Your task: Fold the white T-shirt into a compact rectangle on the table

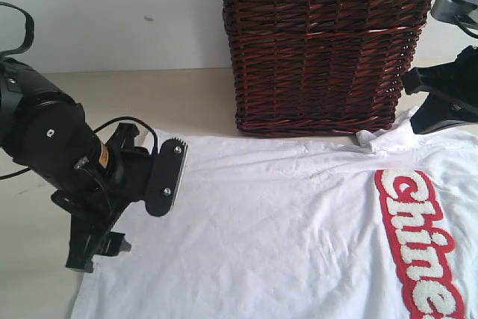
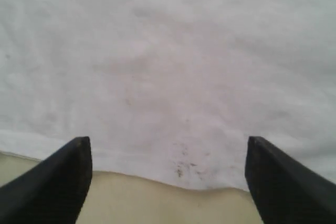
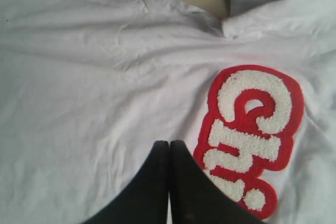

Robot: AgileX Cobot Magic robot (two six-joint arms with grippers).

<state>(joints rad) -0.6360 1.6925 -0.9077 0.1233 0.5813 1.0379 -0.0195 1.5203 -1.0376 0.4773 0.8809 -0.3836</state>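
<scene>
The white T-shirt [image 1: 284, 229] lies spread flat on the table [image 1: 149, 98], its red-outlined fuzzy lettering [image 1: 422, 237] facing up at the right. My left gripper [image 1: 149, 196] hangs at the shirt's left edge, open and holding nothing. In the left wrist view its fingers [image 2: 58, 182] stand wide apart astride the shirt's hem [image 2: 168, 66], with bare table [image 2: 157, 203] below it. My right gripper [image 1: 409, 82] hovers at the upper right near the basket. Shut and empty, the right gripper [image 3: 169, 145] sits above the cloth [image 3: 94, 77], beside the lettering [image 3: 247, 124].
A tall dark wicker basket [image 1: 321, 42] stands at the back, right against the shirt's far edge. A pale wall runs behind the table. Bare table shows to the left of the shirt and behind it.
</scene>
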